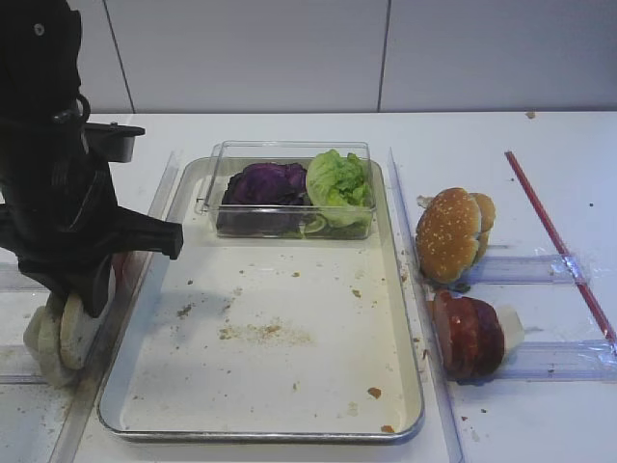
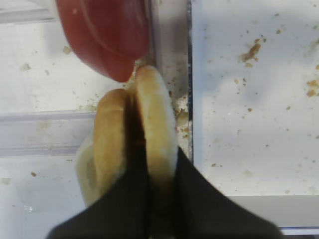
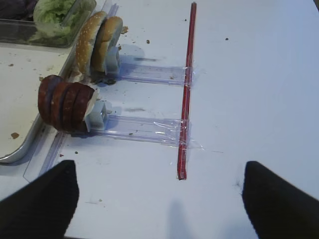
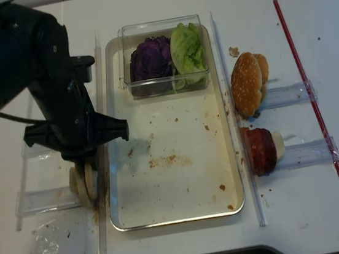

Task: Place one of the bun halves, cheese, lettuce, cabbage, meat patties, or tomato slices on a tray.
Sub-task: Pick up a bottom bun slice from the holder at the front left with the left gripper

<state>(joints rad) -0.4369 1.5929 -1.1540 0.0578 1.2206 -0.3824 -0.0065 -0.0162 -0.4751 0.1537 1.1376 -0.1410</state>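
The left tool (image 2: 160, 199) was down at the left side of the tray (image 1: 405, 318), outside its rim, and its two dark fingers (image 2: 197, 199) were pinching a bun half (image 2: 155, 124) that stood on its edge. A second bun half (image 2: 107, 139) stood just beside it, touching it on the left, outside the grip. A red tomato slice (image 2: 107, 37) was near the top of these two, almost touching them. In the high view the same buns (image 1: 60, 333) showed only partly under the black arm, between clear plastic rails on the white desk (image 1: 482, 135).

The tray had a raised metal rim, and most of its floor was bare, with only crumbs. At its far end stood a clear box (image 1: 294, 188) holding purple cabbage (image 1: 265, 183) on the left and green lettuce (image 1: 337, 178) on the right. The box took almost the whole width there, so the open room lay in the middle and near part of the tray.

On the right of the tray, outside the rim, a sesame bun (image 1: 451, 233) leaned on a clear holder, and nearer to the camera stood meat patties (image 1: 468, 335) on edge in another holder. A red strip (image 1: 559, 241) ran along the desk further right.

The right tool (image 3: 159, 199) hung above the bare desk, well apart from the food, with its fingers (image 3: 40, 204) spread wide and holding nothing.
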